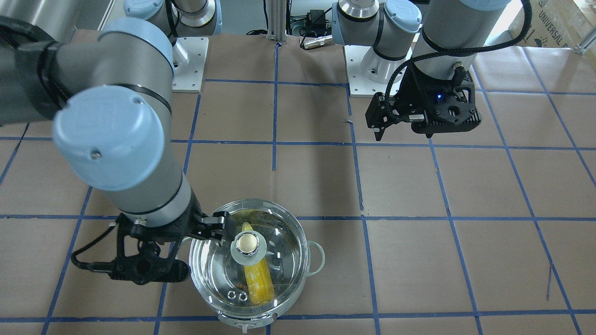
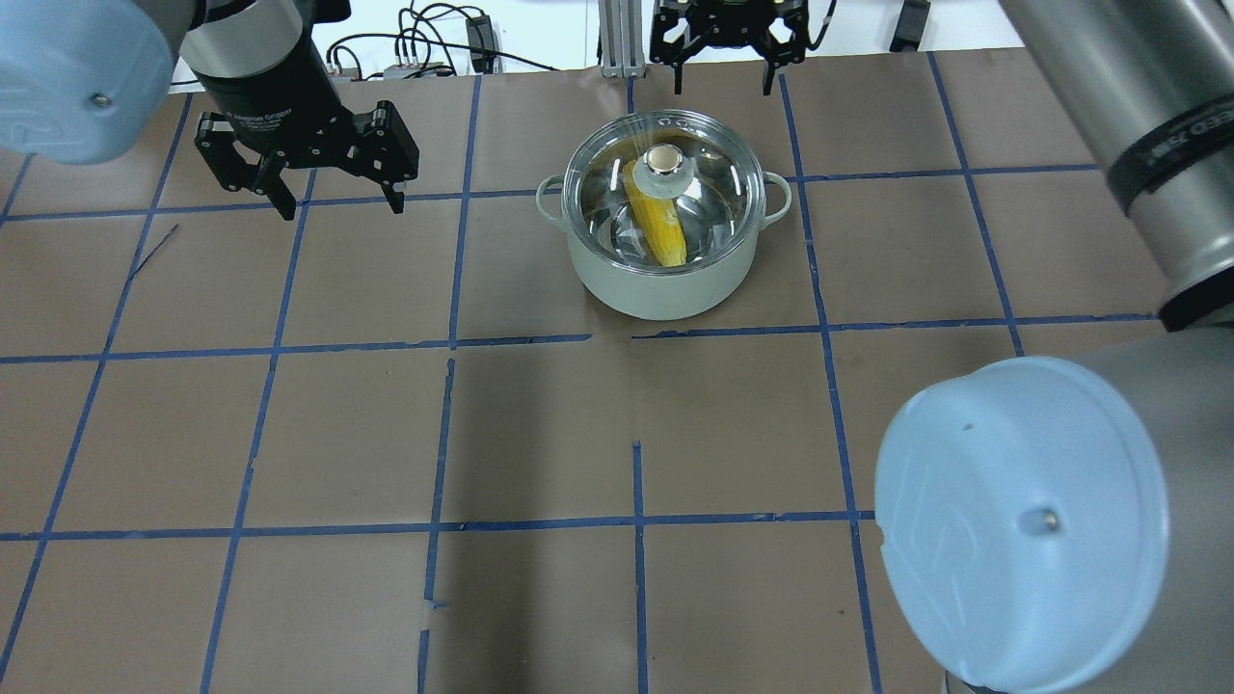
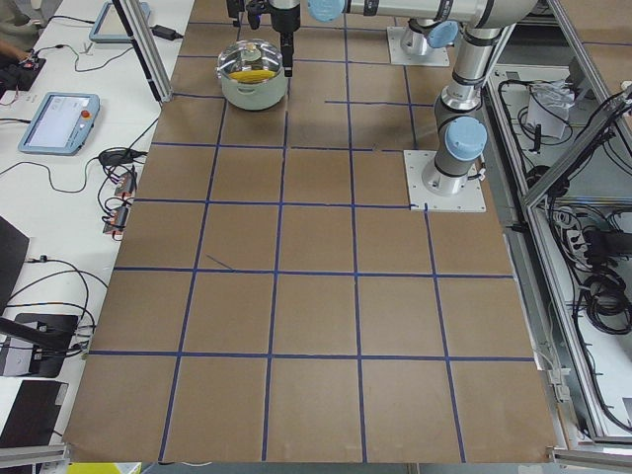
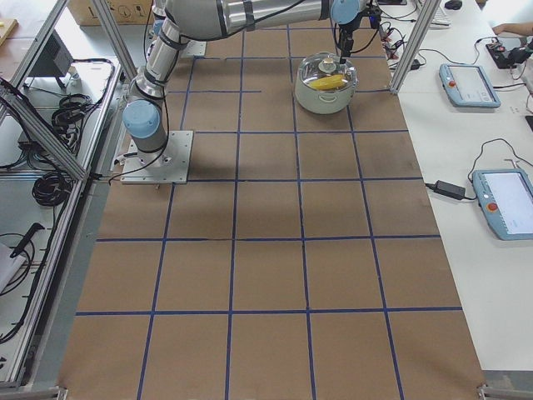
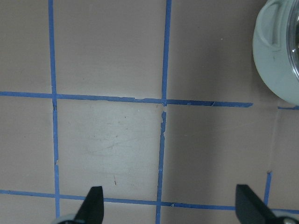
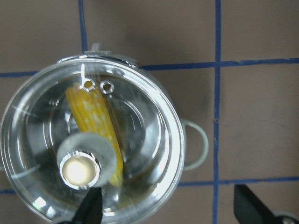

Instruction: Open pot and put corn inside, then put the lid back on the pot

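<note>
One round pale grey-green pot (image 2: 656,289), one clear glass lid (image 2: 718,183), one yellow corn cob (image 2: 660,226), two black two-finger grippers: left gripper (image 2: 342,207), right gripper (image 2: 723,87).

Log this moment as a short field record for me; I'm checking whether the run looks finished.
pot: upright on the table, lid on
lid: on the pot, looks seated; nothing grips its knob
corn: lying inside the pot, seen through the glass
right gripper: jaws open, empty, above the lid and off the knob
left gripper: jaws open, empty, above bare table well to the side of the pot
task state: corn in and lid on; all steps appear done
</note>
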Available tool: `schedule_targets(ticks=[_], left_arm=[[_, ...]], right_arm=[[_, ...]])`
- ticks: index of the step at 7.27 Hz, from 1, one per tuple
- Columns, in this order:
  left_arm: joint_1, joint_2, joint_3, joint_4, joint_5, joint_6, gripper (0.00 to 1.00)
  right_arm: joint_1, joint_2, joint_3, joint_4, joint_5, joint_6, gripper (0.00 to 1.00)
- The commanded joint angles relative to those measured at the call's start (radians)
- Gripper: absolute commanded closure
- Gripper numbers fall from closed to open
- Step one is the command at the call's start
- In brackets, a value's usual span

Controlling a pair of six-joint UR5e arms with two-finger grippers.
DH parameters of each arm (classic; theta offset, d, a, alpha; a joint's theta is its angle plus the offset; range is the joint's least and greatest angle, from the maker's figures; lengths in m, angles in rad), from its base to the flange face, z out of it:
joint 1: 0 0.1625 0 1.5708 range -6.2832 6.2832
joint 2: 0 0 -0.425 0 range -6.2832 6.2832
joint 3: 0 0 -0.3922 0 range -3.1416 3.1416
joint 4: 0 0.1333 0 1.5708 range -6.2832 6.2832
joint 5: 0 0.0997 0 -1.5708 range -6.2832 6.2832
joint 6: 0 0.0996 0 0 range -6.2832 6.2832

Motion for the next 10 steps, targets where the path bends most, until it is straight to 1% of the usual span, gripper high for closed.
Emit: schedule_targets(ticks=[1,2,6,7,8,10], left_arm=[[-0.001,0.001,-0.002,-0.001,-0.001,0.001,0.0],[-0.001,0.001,-0.005,-0.001,-0.001,0.001,0.0],[0.001,-0.016,-0.005,-0.001,0.002,0.006,0.0],[0.002,-0.033,-0.009,0.0,0.003,0.009,0.0],[0.001,-0.033,-0.011,-0.001,0.002,0.011,0.0],[0.001,-0.033,-0.02,-0.001,0.005,0.014,0.0]], right_arm=[[-0.077,-0.098,0.025,0.154,-0.004,-0.126,0.01],[-0.102,-0.125,0.04,0.154,-0.002,-0.176,0.01],[-0.124,-0.141,0.052,0.155,-0.005,-0.2,0.01],[-0.125,-0.155,0.06,0.157,-0.013,-0.2,0.01],[-0.125,-0.159,0.063,0.157,-0.039,-0.203,0.01],[-0.128,-0.158,0.063,0.154,-0.039,-0.202,0.01]])
